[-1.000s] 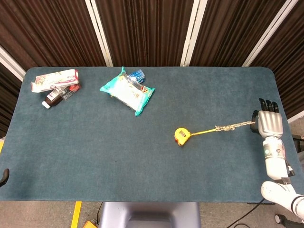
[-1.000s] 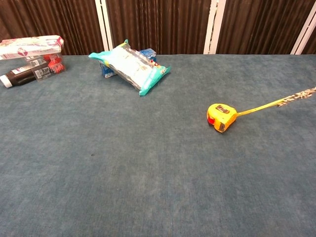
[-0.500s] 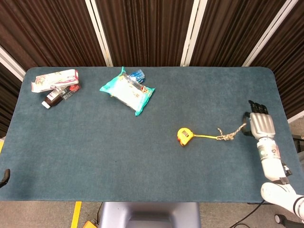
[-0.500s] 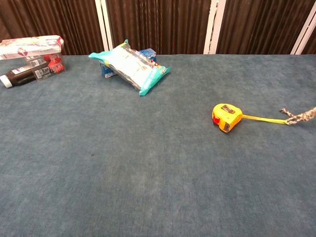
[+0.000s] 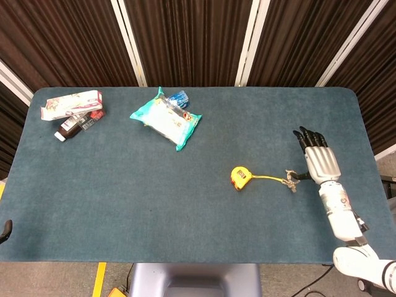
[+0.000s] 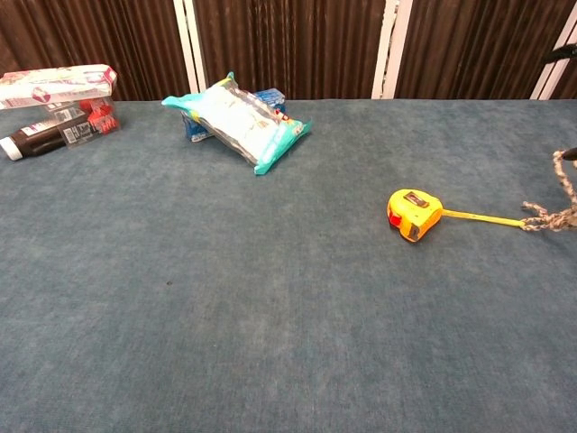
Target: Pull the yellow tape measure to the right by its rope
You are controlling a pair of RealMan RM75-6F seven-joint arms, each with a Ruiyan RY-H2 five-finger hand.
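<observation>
Blue felt table point(image 5: 185, 204) carries the yellow tape measure point(image 5: 239, 177) right of centre; its rope point(image 5: 289, 180) trails right to the right hand point(image 5: 319, 162), fingers straight, grip unclear.

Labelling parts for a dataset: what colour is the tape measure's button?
Red, on the yellow tape measure; the chest view shows it best.

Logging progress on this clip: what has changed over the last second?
The right hand moved left, toward the yellow tape measure, opening its fingers at the rope, now slack and bunched. The tape measure slid slightly right early on, then stopped. The wipes pack and boxes stayed put.
</observation>
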